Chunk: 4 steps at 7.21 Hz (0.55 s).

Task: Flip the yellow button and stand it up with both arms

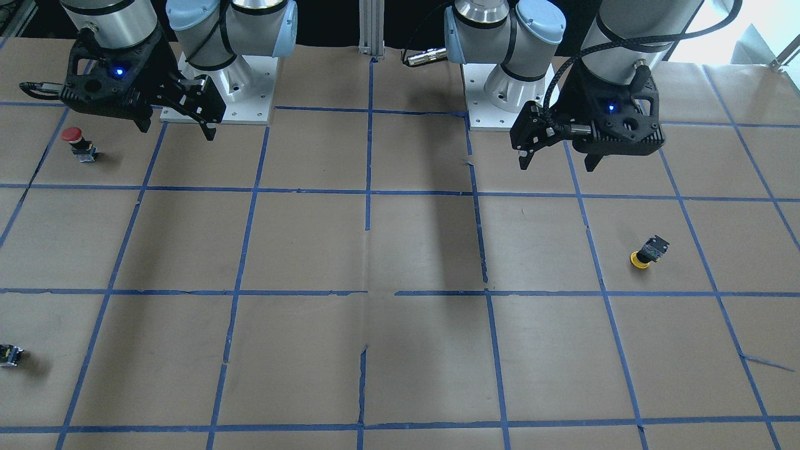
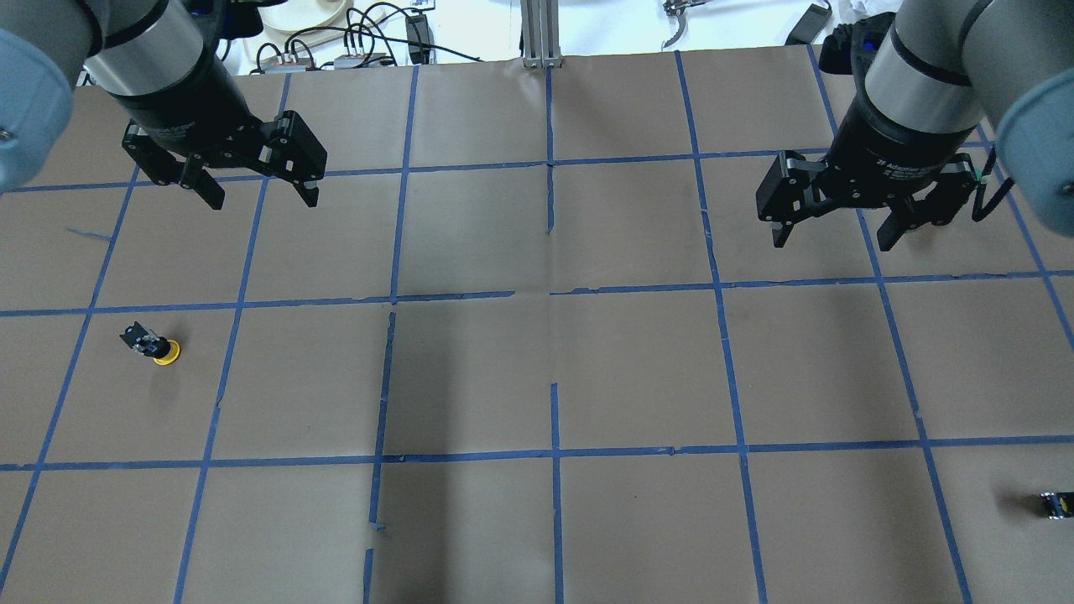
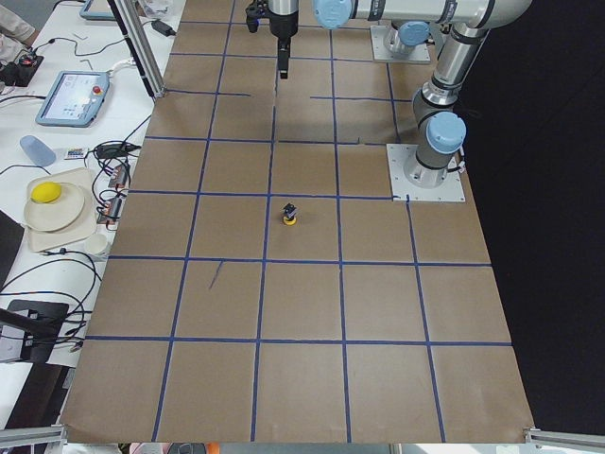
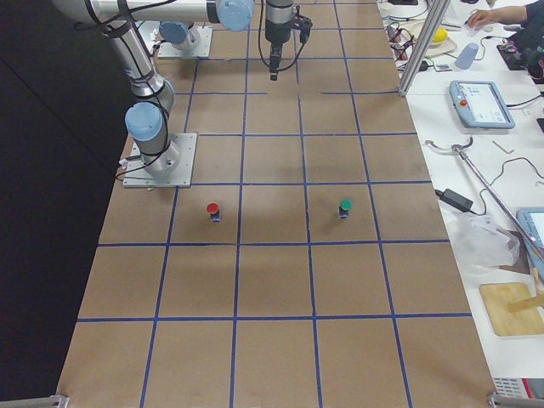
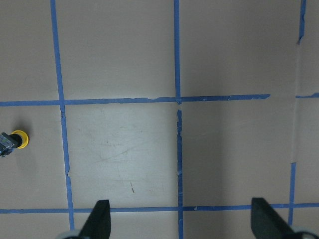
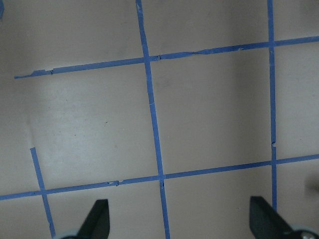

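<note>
The yellow button (image 2: 157, 346) lies tipped over on the brown paper table near the robot's left end, its yellow cap beside its black base. It also shows in the front view (image 1: 647, 251), the exterior left view (image 3: 290, 216) and at the left edge of the left wrist view (image 5: 16, 140). My left gripper (image 2: 264, 200) hangs open and empty above the table, beyond the button and toward the middle; it also shows in the front view (image 1: 556, 164). My right gripper (image 2: 831, 242) hangs open and empty over the other half, far from the button.
A red-capped button (image 1: 78, 142) stands near the right arm's base. A small dark block (image 2: 1057, 505) at the right front edge is the base of a green-capped button. The green-capped button (image 4: 344, 206) shows in the exterior right view. Blue tape lines grid the table (image 2: 554, 377).
</note>
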Tool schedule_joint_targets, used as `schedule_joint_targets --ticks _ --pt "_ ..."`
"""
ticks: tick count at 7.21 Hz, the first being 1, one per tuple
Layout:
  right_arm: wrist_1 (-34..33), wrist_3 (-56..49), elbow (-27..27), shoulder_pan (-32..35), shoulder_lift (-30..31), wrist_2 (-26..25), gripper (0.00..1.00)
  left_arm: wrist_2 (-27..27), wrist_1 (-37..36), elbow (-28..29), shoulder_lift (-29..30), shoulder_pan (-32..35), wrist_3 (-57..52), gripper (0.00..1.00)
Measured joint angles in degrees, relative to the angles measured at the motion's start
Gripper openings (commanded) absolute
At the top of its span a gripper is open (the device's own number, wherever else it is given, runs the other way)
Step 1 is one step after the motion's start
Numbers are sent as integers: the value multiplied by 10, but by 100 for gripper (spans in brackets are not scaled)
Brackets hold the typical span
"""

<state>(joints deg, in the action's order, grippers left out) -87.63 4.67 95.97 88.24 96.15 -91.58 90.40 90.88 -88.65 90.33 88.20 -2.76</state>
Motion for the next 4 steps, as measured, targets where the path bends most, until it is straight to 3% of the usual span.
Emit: schedule_joint_targets --ticks 4 --pt "-1 1 0 0 0 1 100 2 0 -14 2 -18 -60 100"
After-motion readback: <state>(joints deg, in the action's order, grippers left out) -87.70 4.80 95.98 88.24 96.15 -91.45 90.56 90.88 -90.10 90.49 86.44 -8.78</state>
